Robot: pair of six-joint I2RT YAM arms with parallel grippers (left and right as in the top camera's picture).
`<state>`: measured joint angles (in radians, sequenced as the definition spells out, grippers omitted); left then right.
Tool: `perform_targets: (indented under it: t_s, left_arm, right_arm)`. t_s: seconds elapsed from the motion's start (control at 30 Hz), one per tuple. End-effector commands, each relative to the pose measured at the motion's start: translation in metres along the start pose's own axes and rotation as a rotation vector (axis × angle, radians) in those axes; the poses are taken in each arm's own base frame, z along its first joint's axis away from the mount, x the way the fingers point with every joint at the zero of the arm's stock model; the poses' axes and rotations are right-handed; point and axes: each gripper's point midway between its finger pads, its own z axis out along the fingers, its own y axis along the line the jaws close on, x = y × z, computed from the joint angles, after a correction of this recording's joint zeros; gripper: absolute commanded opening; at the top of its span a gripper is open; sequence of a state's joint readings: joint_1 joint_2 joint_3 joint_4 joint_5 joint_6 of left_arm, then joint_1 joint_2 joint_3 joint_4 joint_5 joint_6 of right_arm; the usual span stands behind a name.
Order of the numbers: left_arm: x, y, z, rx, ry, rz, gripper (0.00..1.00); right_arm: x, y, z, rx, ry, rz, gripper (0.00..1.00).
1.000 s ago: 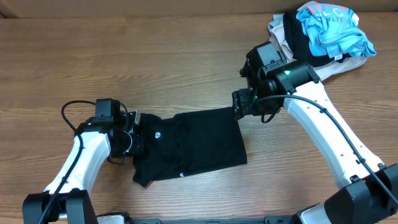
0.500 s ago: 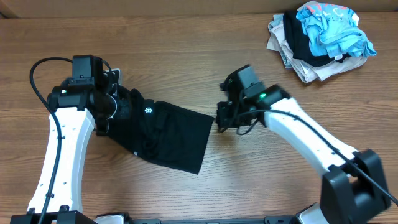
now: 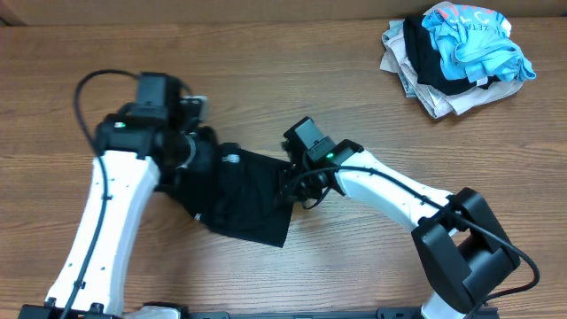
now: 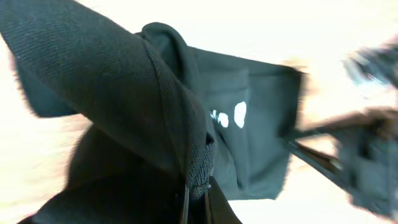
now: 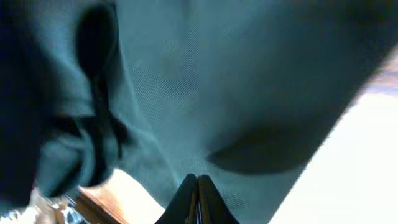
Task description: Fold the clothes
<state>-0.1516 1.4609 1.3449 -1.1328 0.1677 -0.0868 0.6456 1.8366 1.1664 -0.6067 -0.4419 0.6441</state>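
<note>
The black T-shirt (image 3: 244,202) lies bunched on the wooden table between my two arms, its small white logo (image 3: 232,159) facing up. My left gripper (image 3: 199,151) is at its upper left corner. In the left wrist view this gripper (image 4: 198,196) is shut on a ribbed edge of the T-shirt (image 4: 261,124), which hangs away from it. My right gripper (image 3: 290,182) is at the shirt's right edge. In the right wrist view its fingertips (image 5: 198,183) are pressed together above the dark fabric (image 5: 249,74), with nothing between them.
A pile of other garments (image 3: 434,84) sits at the far right corner of the table, with a light-blue one (image 3: 483,44) on top. Bare wood (image 3: 372,266) surrounds the shirt. The left arm's cable (image 3: 84,89) loops above the left wrist.
The right gripper has shut and moved left. The left gripper has lifted its end and shifted toward the table's far edge, so the shirt is more bunched.
</note>
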Motion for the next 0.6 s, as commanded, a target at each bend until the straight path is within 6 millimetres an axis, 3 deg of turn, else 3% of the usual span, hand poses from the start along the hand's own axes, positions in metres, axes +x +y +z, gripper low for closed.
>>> perform_targets:
  t_s: [0.0,0.13,0.23,0.4,0.43,0.5,0.57]
  left_arm:
    - [0.004,-0.053,-0.003,0.085,0.004,0.069,0.04]
    - [0.016,-0.087,0.014,0.087,0.051,0.134,0.04]
    - [0.023,-0.100,0.035,0.060,0.103,0.172,0.04]
    - [0.042,-0.118,0.080,0.059,0.233,0.221,0.05]
    - [0.047,-0.122,0.087,0.068,0.260,0.223,0.12]
    - [0.055,-0.126,0.100,0.055,0.311,0.134,0.13]
    - [0.060,-0.136,0.106,0.097,0.350,0.109,0.23]
  right_arm:
    - [-0.022,-0.013,-0.026,-0.020,-0.066,0.068,0.04]
    - [-0.050,-0.020,-0.090,-0.090,-0.203,0.104,0.04]
    - [-0.064,-0.030,-0.157,-0.154,-0.332,0.124,0.04]
    - [-0.062,-0.073,-0.249,-0.146,-0.536,0.178,0.04]
    - [-0.060,-0.081,-0.261,-0.137,-0.568,0.191,0.04]
    - [-0.054,-0.099,-0.282,-0.118,-0.617,0.222,0.04]
    - [-0.049,-0.109,-0.290,-0.112,-0.629,0.241,0.04]
